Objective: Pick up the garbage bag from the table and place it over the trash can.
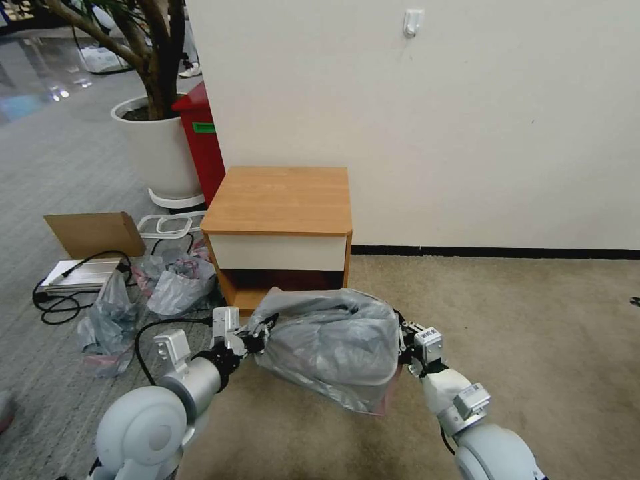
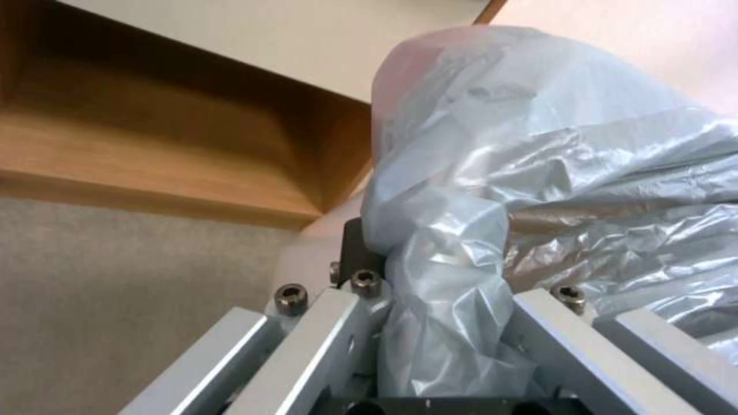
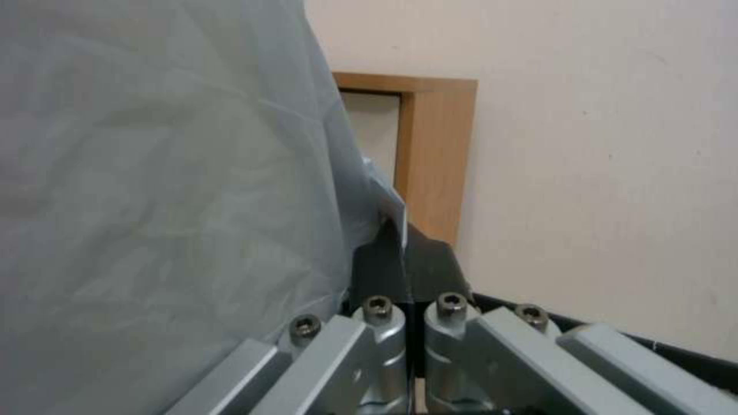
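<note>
The garbage bag [image 1: 327, 350] is held up in the air between the two arms, low in front of the table [image 1: 280, 200], so it's already off the wooden top and stretched sideways like a hammock. The left gripper [image 1: 261, 333] is clamped on one bunched-up end; in the left wrist view a twisted wad of the grey plastic [image 2: 446, 323] is seen squeezed right between the fingers. The right gripper [image 1: 403, 347] is pinched on the opposite edge, and in the right wrist view the dark pads [image 3: 403, 271] are closed together with a thin flap of bag caught in them. Holding it at two opposite points is probably meant to pull the mouth open wide enough to drop over a bin rim. The pinkish rim band can just be made out at the bag's lower edge, so the opening seems to be hanging downward, which would suit that. The trash can itself can't be picked out; whether it's hidden behind the bag is anyone's guess. A heap of other scrunched bags [image 1: 170, 280] is left on the carpet beside the table, next to a cardboard box [image 1: 93, 233], and isn't being touched.
</note>
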